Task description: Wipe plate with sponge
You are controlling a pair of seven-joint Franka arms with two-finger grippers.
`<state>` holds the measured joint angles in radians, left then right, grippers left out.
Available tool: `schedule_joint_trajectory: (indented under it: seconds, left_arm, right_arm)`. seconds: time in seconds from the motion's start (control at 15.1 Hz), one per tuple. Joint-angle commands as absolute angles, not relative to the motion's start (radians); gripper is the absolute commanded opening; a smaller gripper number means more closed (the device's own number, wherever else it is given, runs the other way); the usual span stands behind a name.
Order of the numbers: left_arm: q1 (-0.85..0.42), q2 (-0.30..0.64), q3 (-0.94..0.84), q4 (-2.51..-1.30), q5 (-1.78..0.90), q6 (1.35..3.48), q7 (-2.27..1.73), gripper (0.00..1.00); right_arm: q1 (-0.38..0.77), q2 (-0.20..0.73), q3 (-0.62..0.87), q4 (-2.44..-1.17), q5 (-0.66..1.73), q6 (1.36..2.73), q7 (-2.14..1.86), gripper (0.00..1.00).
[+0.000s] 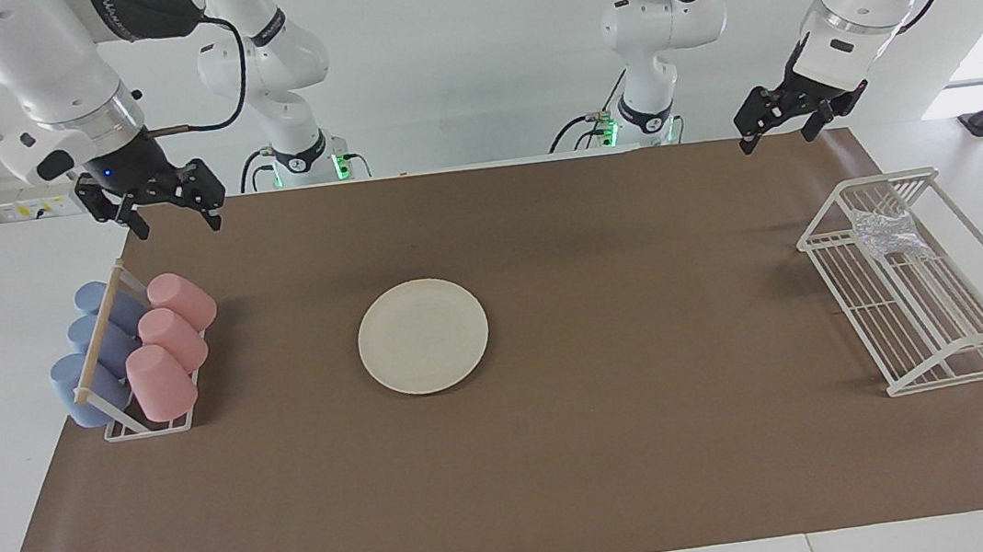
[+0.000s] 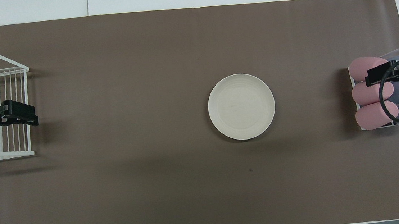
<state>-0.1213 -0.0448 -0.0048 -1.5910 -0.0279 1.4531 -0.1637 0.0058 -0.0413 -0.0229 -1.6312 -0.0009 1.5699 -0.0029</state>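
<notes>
Brown paper (image 1: 569,471) covers the table, and the plate (image 1: 422,336) lies flat at its middle. From the plate, the sponge (image 1: 889,232) sits at about three o'clock in the facing view, inside the white wire rack (image 1: 920,301). At nine o'clock stands a cup holder (image 1: 136,363) with pink and blue cups. Both arms wait raised: left gripper (image 1: 775,125) above the rack's end, right gripper (image 1: 169,206) above the cups' end, fingers apart, holding nothing.
</notes>
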Motion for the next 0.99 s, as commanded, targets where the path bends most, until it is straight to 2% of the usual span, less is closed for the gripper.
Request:
schedule_joint_trajectory:
  seconds: [0.0, 0.73, 0.93]
  left_arm:
    - [-0.114, -0.057, -0.006, -1.601, -0.023, 1.465, -0.153, 1.0]
    - [-0.08, -0.077, -0.006, -1.641, -0.066, 1.47, -0.175, 1.0]
    - [-0.095, -0.077, -0.018, -1.672, 0.027, 1.491, -0.202, 1.0]
  right_arm:
    - [0.0, -0.04, -0.017, -1.624, -0.017, 1.56, -0.008, 1.0]
    - [0.005, -0.04, -0.017, -1.624, -0.017, 1.559, 0.003, 1.0]
    - [0.006, -0.041, -0.017, -1.624, -0.017, 1.559, 0.053, 1.0]
